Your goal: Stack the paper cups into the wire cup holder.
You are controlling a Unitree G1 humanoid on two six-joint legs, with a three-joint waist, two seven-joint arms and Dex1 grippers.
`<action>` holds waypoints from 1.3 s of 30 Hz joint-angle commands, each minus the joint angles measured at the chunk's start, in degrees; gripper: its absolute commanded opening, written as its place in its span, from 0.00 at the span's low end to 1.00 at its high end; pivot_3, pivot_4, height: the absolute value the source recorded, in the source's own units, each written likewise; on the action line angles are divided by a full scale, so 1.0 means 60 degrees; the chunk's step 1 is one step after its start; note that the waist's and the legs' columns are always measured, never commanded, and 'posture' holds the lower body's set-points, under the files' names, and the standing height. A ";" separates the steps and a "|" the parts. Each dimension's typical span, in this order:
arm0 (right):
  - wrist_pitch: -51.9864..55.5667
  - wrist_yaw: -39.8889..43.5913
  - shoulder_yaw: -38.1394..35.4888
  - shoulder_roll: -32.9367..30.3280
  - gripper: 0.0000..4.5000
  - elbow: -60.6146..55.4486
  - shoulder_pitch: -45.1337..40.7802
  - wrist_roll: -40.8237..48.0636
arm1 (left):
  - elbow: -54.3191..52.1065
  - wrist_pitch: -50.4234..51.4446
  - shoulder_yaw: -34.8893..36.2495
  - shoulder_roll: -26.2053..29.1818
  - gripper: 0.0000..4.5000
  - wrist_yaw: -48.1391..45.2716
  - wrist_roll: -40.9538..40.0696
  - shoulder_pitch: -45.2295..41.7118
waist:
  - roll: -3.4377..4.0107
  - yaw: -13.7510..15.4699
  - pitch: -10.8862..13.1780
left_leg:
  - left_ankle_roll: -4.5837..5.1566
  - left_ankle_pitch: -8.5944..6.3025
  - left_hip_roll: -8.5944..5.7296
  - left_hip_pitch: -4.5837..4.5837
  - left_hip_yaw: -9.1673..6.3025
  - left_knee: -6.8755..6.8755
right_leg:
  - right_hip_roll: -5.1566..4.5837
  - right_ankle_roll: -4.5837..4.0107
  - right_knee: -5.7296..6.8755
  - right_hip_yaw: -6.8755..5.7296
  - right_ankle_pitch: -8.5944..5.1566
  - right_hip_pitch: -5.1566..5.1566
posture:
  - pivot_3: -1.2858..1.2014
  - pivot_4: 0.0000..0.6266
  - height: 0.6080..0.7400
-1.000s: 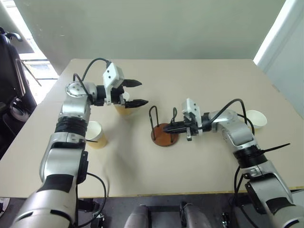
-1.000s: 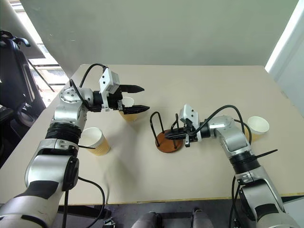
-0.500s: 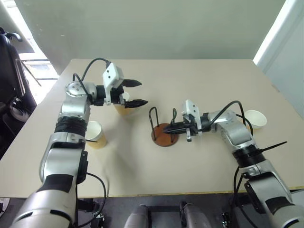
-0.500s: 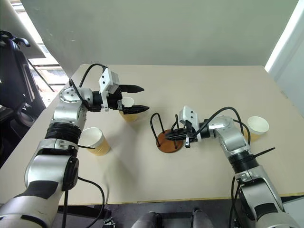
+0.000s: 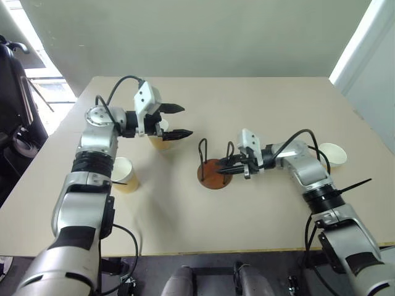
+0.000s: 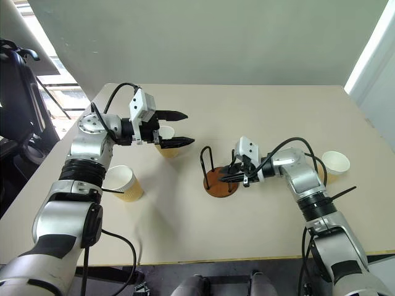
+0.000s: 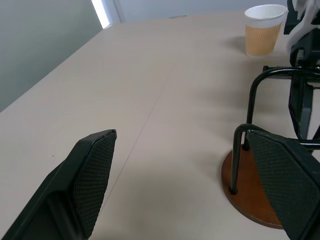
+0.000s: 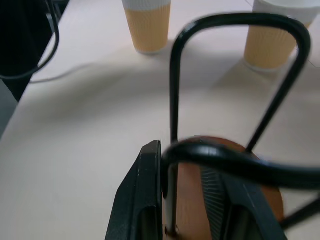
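The wire cup holder (image 5: pixel 215 173), a reddish-brown disc with two black wire loops, stands mid-table. My right gripper (image 5: pixel 222 166) reaches in from its right, fingers slightly open on either side of the nearer loop (image 8: pixel 172 100). My left gripper (image 5: pixel 187 120) hovers wide open and empty above one paper cup (image 5: pixel 160 142), pointing toward the holder (image 7: pixel 250 195). A second paper cup (image 5: pixel 125 176) stands upright near the table's left edge. The third paper cup (image 5: pixel 333 154) stands at the far right, behind my right forearm. All three cups are upright and apart from the holder.
The tan table (image 5: pixel 259 105) ends near its front edge just below my arms. A dark bag or chair (image 5: pixel 12 105) sits beyond the left edge, off the table. A wall runs behind the table's far edge.
My right gripper's fingers, pinched on the holder's wire loop before, have parted a little. The holder has shifted very slightly. The left arm and the cups have not moved.
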 commanded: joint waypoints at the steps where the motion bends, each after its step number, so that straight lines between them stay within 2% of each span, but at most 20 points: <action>1: -0.0190 0.0039 -0.0296 -0.0148 0.23 0.0021 -0.0383 0.0003 | -0.0363 -0.0009 0.0131 -0.0001 1.00 -0.0055 -0.0134 -0.0246 | 0.0000 -0.0007 0.0000 | 0.0000 0.0000 0.0000 0.0000 0.0000 0.0000 | 0.0000 -0.0001 0.0001 0.0000 0.0000 -0.0001 | 0.52 0.24 1.00; 10: -0.0248 0.0074 -0.0325 -0.0279 0.23 0.0117 -0.0466 0.0065 | -0.0319 -0.0073 0.0135 -0.0076 1.00 0.0016 -0.0094 -0.0279 | 0.0000 -0.0015 0.0000 | 0.0001 0.0001 0.0003 0.0001 0.0000 -0.0001 | 0.0002 -0.0002 0.0001 -0.0001 0.0002 -0.0002 | 0.52 0.24 1.00; 17: 0.0874 0.1073 -0.0301 -0.1008 0.23 -0.0518 -0.0439 0.0486 | -0.0238 -0.0171 0.0115 0.0023 1.00 -0.0120 -0.0061 -0.0325 | 0.0000 -0.0007 0.0000 | 0.0001 0.0001 0.0001 -0.0002 0.0004 0.0000 | 0.0001 -0.0003 -0.0004 -0.0001 0.0001 0.0003 | 0.52 0.24 1.00; 22: 0.1367 0.1006 -0.0483 -0.1045 0.23 -0.0629 -0.0540 0.0706 | -0.0135 -0.0381 0.0123 0.0016 1.00 -0.0184 -0.0039 -0.0386 | 0.0000 -0.0019 0.0000 | 0.0002 0.0002 0.0005 0.0003 0.0005 0.0000 | 0.0006 -0.0003 0.0002 0.0000 0.0001 0.0001 | 0.52 0.24 1.00; 28: 0.0500 0.0575 -0.0538 -0.1217 0.23 -0.0086 -0.0757 0.0123 | -0.0034 -0.0240 0.0061 0.0083 1.00 -0.0179 0.0068 -0.0388 | 0.0000 -0.0032 0.0000 | 0.0005 0.0005 0.0005 0.0003 0.0006 0.0000 | 0.0005 -0.0004 0.0003 0.0002 0.0001 0.0001 | 0.52 0.24 1.00; 30: -0.0281 0.0460 -0.0582 -0.1660 0.23 0.0356 -0.0953 -0.0335 | 0.0069 -0.0165 -0.0023 0.0246 1.00 -0.0219 0.0218 -0.0409 | 0.0001 -0.0020 0.0000 | 0.0005 0.0005 0.0005 0.0002 0.0004 0.0000 | 0.0004 -0.0004 0.0003 0.0001 0.0001 0.0000 | 0.52 0.24 1.00; 34: -0.0694 0.0569 -0.0771 -0.2234 0.23 0.0730 -0.1289 -0.0481 | 0.0257 -0.0520 -0.0222 0.0528 1.00 -0.0264 0.0589 -0.0515 | 0.0000 -0.0018 0.0000 | 0.0006 0.0004 0.0003 -0.0001 0.0006 -0.0002 | -0.0002 -0.0004 -0.0001 0.0002 0.0001 -0.0003 | 0.52 0.24 1.00; 39: -0.0321 0.1243 -0.1146 -0.3254 0.23 -0.0104 -0.1340 -0.0184 | 0.0905 -0.1620 -0.0545 0.0994 1.00 -0.0293 0.1241 -0.1045 | 0.0000 -0.0015 0.0000 | 0.0005 0.0004 0.0004 -0.0005 0.0004 -0.0014 | 0.0002 -0.0003 -0.0004 -0.0001 -0.0002 -0.0006 | 0.52 0.24 1.00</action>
